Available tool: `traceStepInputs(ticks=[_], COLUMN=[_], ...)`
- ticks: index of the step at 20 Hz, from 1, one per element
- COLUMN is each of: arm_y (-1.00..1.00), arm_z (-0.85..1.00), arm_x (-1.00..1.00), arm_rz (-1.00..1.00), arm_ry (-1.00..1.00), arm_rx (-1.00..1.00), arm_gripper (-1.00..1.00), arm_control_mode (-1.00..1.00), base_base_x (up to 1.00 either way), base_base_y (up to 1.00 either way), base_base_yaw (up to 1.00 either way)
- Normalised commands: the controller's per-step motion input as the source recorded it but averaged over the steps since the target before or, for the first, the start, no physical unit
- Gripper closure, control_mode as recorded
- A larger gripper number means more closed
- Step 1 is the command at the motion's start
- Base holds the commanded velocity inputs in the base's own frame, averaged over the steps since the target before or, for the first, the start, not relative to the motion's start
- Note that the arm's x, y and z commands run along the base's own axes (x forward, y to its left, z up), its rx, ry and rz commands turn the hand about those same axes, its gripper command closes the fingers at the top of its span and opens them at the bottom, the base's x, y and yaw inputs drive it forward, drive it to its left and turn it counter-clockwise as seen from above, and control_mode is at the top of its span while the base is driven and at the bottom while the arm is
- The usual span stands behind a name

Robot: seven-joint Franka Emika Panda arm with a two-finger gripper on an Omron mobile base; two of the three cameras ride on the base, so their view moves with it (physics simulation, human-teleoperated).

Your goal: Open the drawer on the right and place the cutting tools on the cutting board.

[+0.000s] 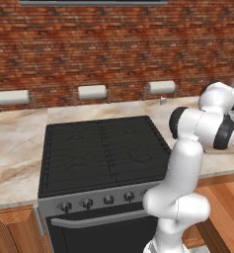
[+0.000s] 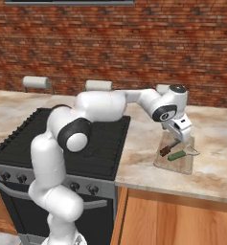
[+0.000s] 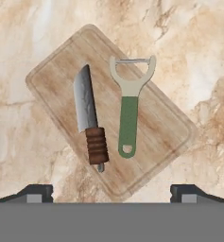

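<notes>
The cutting board lies flat on the marbled counter to the right of the stove. Both cutting tools rest on it side by side: a dark-bladed knife with a brown ribbed handle, and a green-handled peeler. From the right base view, the knife and peeler sit on the board just under my hand. My gripper hangs a short way above the board, open and with nothing between its fingertips. The wood-grain drawer is below the counter; I cannot tell how far out it stands.
A black stove top fills the counter's middle, with knobs and a grey oven handle on its front. Several paper towel rolls hang on the brick wall behind. My own arm reaches across the stove's right side.
</notes>
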Motion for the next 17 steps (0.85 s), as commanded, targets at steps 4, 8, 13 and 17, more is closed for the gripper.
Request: traceStepInputs(ticks=[4, 8, 13, 17], arm_y=[0.74, 0.79, 0.9, 0.9], arm_z=[0.19, 0.09, 0.18, 0.36], arm_x=[-0.67, -0.73, -0.65, -0.41], arm_rz=[0.0, 0.0, 0.0, 0.0], arm_ry=[0.0, 0.0, 0.0, 0.0], arm_rx=[-0.05, -0.06, -0.07, -0.07], arm_gripper=[-1.0, -1.0, -1.0, -1.0], arm_control_mode=[-1.0, -1.0, -1.0, -1.0], base_base_x=[0.0, 0.0, 0.0, 0.0], base_base_y=[0.0, 0.0, 0.0, 0.0], base_base_yaw=[0.0, 0.0, 0.0, 0.0])
